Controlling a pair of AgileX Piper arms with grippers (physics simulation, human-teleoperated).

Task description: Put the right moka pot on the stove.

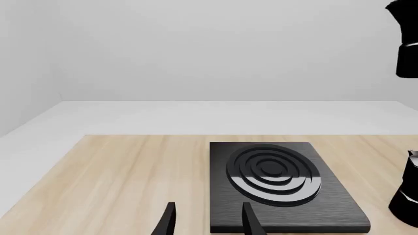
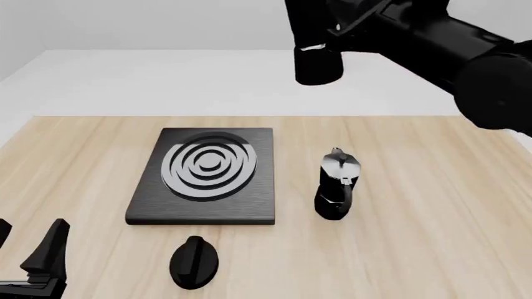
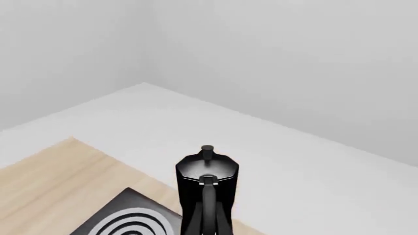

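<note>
Left end effector (image 2: 29,249) sits low at the near left corner of the desk (image 2: 432,205), fingers spread wide with only bare wood between them, gripping nothing. In its wrist view the two dark fingertips (image 1: 168,220) frame the near edge of the stove (image 1: 281,188), which lies just ahead of this end effector and a little to its right.

Moving across: the stove (image 2: 204,177) lies flat on the desk, silver-grey burner rings (image 2: 209,165) showing, nothing on top of it. A small black oval knob (image 2: 194,263) rests on the wood just in front of the stove's near edge, to the right of the left end effector.

Further right, a moka pot (image 2: 337,185) stands upright on the desk, just beside the stove's right edge but apart from it, silvery lid on, handle toward the camera.

Up high now: the right arm (image 2: 449,43) reaches in from the upper right, and the right moka pot (image 2: 318,62) hangs in the air at its tip, well above the desk, beyond the stove's far right corner. The right wrist view shows that pot (image 3: 207,188) upright, directly ahead of the end effector, knob on top, handle facing the camera, stove rings below and to one side. The right end effector's own fingers are hidden; the lifted pot is evidently held by it.
</note>
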